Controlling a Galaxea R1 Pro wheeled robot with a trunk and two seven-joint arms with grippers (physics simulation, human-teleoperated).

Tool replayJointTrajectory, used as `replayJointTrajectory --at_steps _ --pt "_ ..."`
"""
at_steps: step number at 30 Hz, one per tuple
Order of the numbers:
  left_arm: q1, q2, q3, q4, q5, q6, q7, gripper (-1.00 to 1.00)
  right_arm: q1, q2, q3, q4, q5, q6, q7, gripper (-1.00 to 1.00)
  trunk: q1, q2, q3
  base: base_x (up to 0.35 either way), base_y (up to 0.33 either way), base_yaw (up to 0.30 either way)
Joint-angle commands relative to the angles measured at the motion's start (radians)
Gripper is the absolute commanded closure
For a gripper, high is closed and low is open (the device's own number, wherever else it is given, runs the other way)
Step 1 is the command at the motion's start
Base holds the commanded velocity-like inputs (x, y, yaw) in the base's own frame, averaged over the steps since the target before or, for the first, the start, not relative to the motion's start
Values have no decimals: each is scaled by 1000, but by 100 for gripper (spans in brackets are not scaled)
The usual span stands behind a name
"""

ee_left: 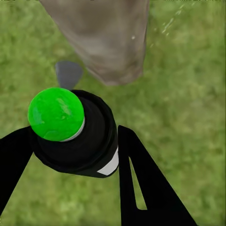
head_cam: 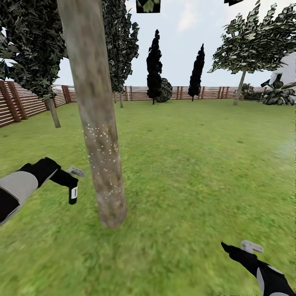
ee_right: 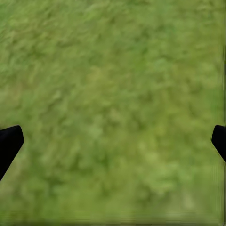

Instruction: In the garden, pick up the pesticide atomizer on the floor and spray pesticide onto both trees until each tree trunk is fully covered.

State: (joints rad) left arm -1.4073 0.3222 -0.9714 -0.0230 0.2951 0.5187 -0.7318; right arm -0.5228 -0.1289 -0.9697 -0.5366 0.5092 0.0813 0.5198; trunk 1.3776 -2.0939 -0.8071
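Atomizer (head_cam: 73,194) in left gripper (head_cam: 70,183), held just beside tree trunk (head_cam: 100,123), on its fence side and low, near the base. Left wrist view: fingers (ee_left: 141,183) clamped on either side of the dark bottle body, green cap (ee_left: 56,114) uppermost, white label patch against one finger. Fine white specks over the middle of the trunk bark and faintly in the air next to it, probably spray. Upper trunk and foot look bare of specks; coverage judged partial.

Handling, as judgement: small, slim, rigid, likely light; smooth round wall, so liable to twist or slide between flat fingers. Best hold at mid-body, below the cap, cap and nozzle left free, as now. Nozzle direction not readable from these pictures.

Right gripper (head_cam: 242,248) released, fingers (ee_right: 9,141) spread wide over bare lawn (head_cam: 197,164), well apart from the trunk on the side away from the fence, carrying nothing.

Second tree (head_cam: 250,45) far beyond the trunk, toward the back fence (head_cam: 135,93), its trunk thin at this range; no specks discernible there
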Motion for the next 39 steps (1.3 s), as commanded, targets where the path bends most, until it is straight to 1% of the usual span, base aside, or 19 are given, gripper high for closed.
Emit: replayJointTrajectory --at_steps 1,3,5,8,15,26,30,34,37,38,39 --pt "0 0 0 0 1 0 0 100 0 0 -1 0 3 0 1 -100 0 0 0 0 155 -164" --pt "3 -2 0 0 1 0 0 100 0 0 -2 -1 5 0 0 -100 0 0 0 -38 238 -235" --pt "21 -17 0 -1 -1 0 0 100 0 0 -3 -1 6 0 0 -100 0 0 0 -14 299 -272" --pt "26 -22 0 -1 -2 0 0 100 0 -1 -3 -2 6 0 -1 -100 0 0 0 -3 313 -279" --pt "27 -22 0 0 -2 0 -1 100 0 -1 -3 -1 6 0 -1 -100 0 0 0 -101 309 -271" --pt "30 -20 0 0 -2 0 -1 100 0 -1 -3 0 6 0 -1 -100 0 0 0 -239 243 -27" --pt "30 -20 0 0 -2 0 -1 100 0 -1 -3 0 6 0 -1 -100 0 0 0 -248 228 -232" --pt "31 -20 -1 0 0 0 0 100 0 -1 -3 0 6 0 -1 -100 0 0 0 -73 79 -273" --pt "80 -22 -1 -1 -1 -13 1 100 0 -1 -3 -1 6 0 -1 -100 0 0 0 -5 6 -271" --pt "86 -22 0 -1 0 -30 1 100 0 -1 -3 -1 6 0 0 -100 0 0 0 -1 2 -230" --pt "100 -23 0 -1 1 -64 1 100 0 0 -3 -1 6 0 0 -100 0 0 0 -1 1 -109"
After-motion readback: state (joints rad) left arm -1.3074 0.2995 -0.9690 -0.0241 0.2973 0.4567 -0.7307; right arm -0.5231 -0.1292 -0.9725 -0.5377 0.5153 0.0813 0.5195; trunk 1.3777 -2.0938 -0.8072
